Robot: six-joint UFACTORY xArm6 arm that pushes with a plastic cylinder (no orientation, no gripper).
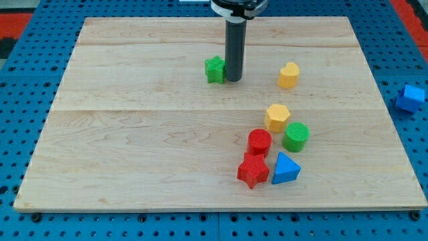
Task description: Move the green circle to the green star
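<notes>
Camera view: one angle only, the rod's upper end cut off at the view's top.
My tip: on the wooden board, just right of the green star, touching or nearly so; it grasps nothing.
Green circle: well apart, lower right, beside a yellow block and red cylinder.
Nearby: red star, blue triangle.
Further: another yellow block; a blue block off the board, shape unclear.

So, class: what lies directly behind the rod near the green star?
Only bare board shows around my tip, beside the green star. Whatever the rod itself covers cannot be seen.
</notes>
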